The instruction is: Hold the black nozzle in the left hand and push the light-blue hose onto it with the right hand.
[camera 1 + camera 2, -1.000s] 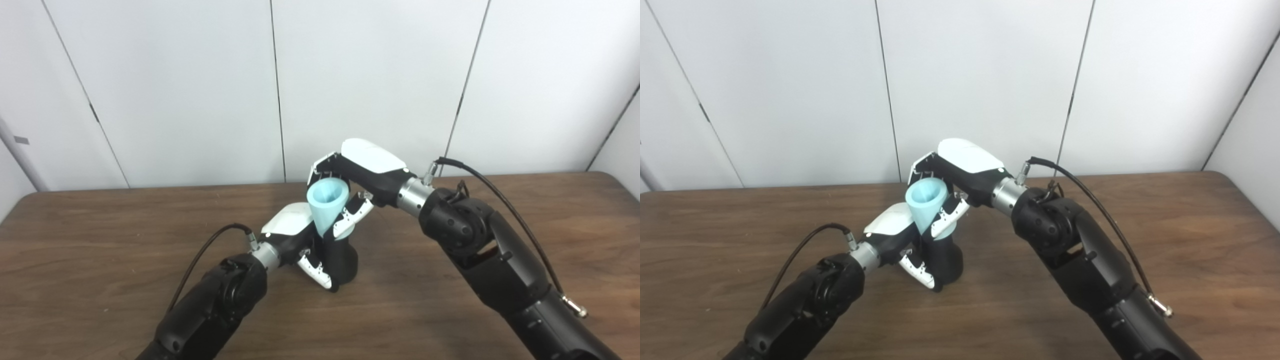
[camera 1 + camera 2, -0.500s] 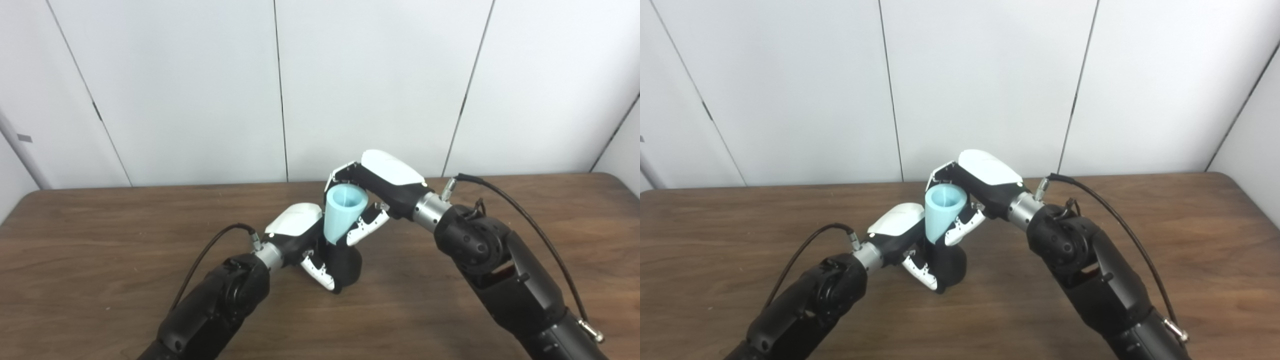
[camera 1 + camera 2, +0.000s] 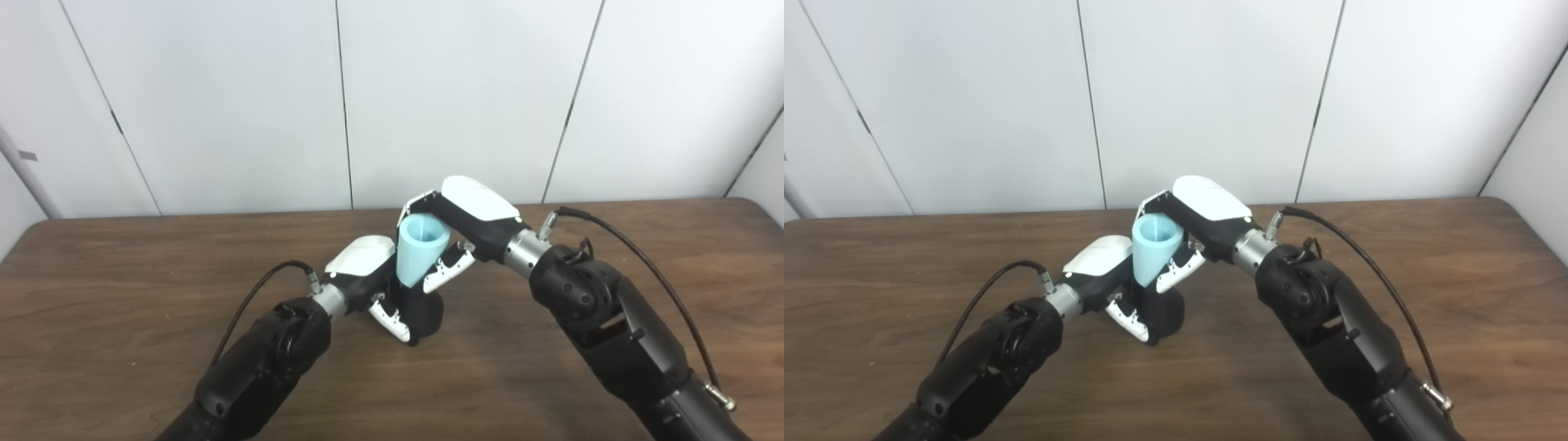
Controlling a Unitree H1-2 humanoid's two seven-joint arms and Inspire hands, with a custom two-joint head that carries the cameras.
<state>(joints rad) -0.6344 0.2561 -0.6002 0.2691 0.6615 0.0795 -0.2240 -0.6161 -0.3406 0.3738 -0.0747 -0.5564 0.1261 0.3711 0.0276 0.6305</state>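
Note:
The black nozzle [image 3: 422,312] stands upright on the brown table [image 3: 122,294] near its middle. My left hand [image 3: 367,275] is shut on the nozzle from the left side. The light-blue hose [image 3: 418,251] is a short tapered tube, wide end up. Its narrow lower end meets the top of the nozzle. My right hand [image 3: 462,217] is shut on the hose from the right and behind. The joint between hose and nozzle is partly hidden by the fingers. Both hands show the same way in the right eye view, with the hose [image 3: 1151,248] above the nozzle [image 3: 1160,315].
White wall panels [image 3: 245,104] stand behind the table's far edge. Black cables run from both wrists, one curving left [image 3: 263,288] and one over the right forearm [image 3: 631,257]. The table's right corner is at the far right [image 3: 753,208].
My right hand has lowered the hose and turned it more upright, bringing its narrow end down onto the top of the nozzle. The left hand has kept hold. The camera has tilted slightly.

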